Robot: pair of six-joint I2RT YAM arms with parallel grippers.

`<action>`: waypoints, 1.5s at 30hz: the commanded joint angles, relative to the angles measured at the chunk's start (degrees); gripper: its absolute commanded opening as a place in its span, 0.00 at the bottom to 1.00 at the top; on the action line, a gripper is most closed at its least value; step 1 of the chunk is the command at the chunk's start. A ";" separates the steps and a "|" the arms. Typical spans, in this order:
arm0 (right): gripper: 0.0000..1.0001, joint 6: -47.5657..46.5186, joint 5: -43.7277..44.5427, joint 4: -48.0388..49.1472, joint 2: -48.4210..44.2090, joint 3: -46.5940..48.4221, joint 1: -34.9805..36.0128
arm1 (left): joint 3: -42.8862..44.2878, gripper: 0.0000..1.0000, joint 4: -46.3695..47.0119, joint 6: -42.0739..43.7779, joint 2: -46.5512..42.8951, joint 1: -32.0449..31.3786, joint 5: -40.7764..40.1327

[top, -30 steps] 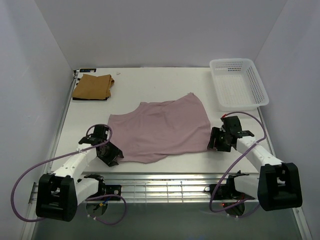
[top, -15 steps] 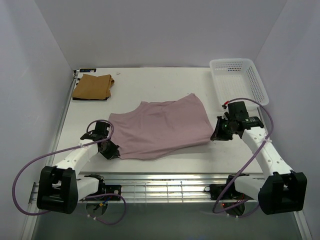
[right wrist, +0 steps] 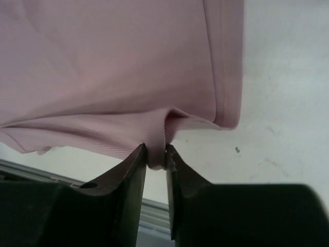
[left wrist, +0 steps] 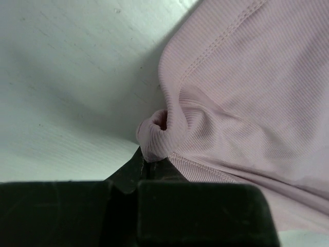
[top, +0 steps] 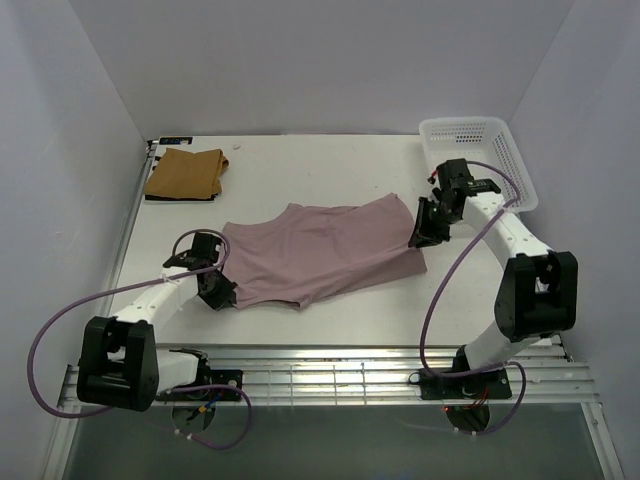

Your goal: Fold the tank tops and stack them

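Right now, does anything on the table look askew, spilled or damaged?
Nothing spilled or damaged. The pink tank top lies crooked, but only because the left gripper and right gripper each pinch an edge of it. The tan top sits folded at the far left.

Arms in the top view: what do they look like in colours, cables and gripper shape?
Both the left arm and right arm have white links with blocky black joint housings. A purple cable loops loosely along each. The left gripper and right gripper are black, with flat, tapering fingers.
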 commanded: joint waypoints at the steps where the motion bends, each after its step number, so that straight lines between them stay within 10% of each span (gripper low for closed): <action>1: 0.32 0.52 1.89 5.44 3.54 6.85 1.75 | 3.24 0.00 0.32 0.95 0.99 0.16 -3.69; 7: 0.61 0.17 4.71 8.43 -1.52 1.16 2.10 | 4.30 0.00 0.41 1.12 2.23 0.16 -3.61; 20: 0.47 -4.58 5.86 18.37 3.02 -3.34 4.04 | 2.54 0.00 0.67 1.48 1.35 0.07 -3.25; 41: 0.53 1.84 7.97 24.69 12.96 -3.42 5.00 | -0.45 0.00 5.59 3.06 -5.68 0.07 -1.59; 45: 0.41 2.28 7.00 25.57 13.32 -3.86 4.92 | -0.45 0.00 5.95 3.15 -5.42 0.16 -0.88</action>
